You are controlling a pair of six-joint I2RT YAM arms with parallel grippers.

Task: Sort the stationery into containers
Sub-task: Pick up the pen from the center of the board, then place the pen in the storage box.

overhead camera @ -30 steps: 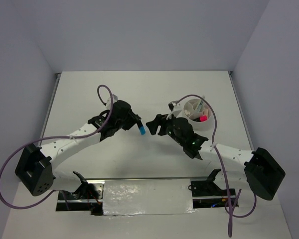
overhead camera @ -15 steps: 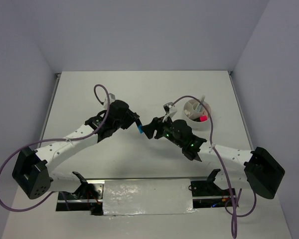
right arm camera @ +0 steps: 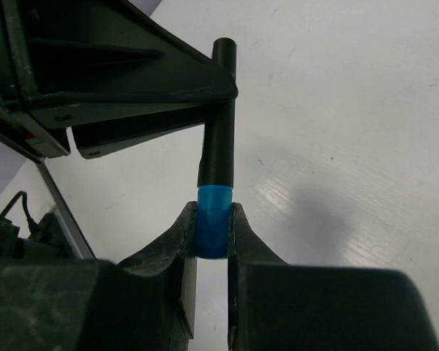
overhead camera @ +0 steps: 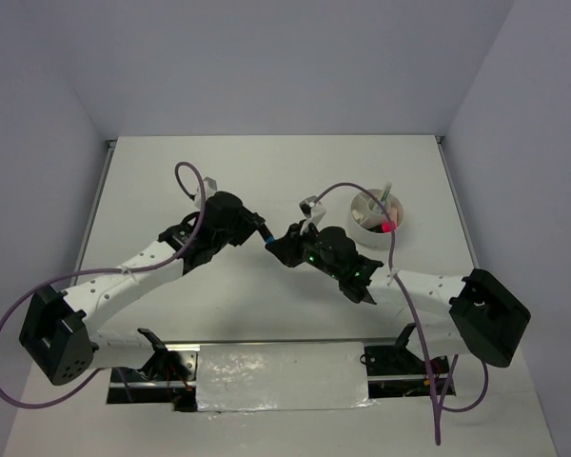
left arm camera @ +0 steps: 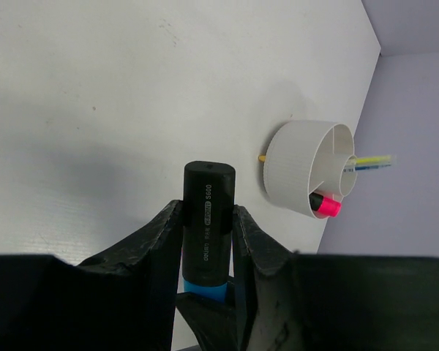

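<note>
1. White counter [overhead camera: 266, 171], pale walls. Both arms are meeting above it, left of the tub [left arm camera: 293, 168].
2. Left claw [left arm camera: 207, 219] is clenching the black barrel of the marker [left arm camera: 208, 190] and holding it off the counter.
3. Change over the last second: right claw [right arm camera: 213, 223] was sitting apart, close to the tub. It has swung left and is now pinching the marker's blue end, with fingers touching both sides.
4. Both claws are therefore gripping one marker. I am reading this as a mid-air handover to the arm nearer the tub.
5. Tub is already holding a pink-ended highlighter [left arm camera: 323, 205] and thin pens [left arm camera: 369, 161].
6. Judgement: left claw should be letting go next. The right grip is covering only the short end, so the marker may be tilting or slipping.
</note>
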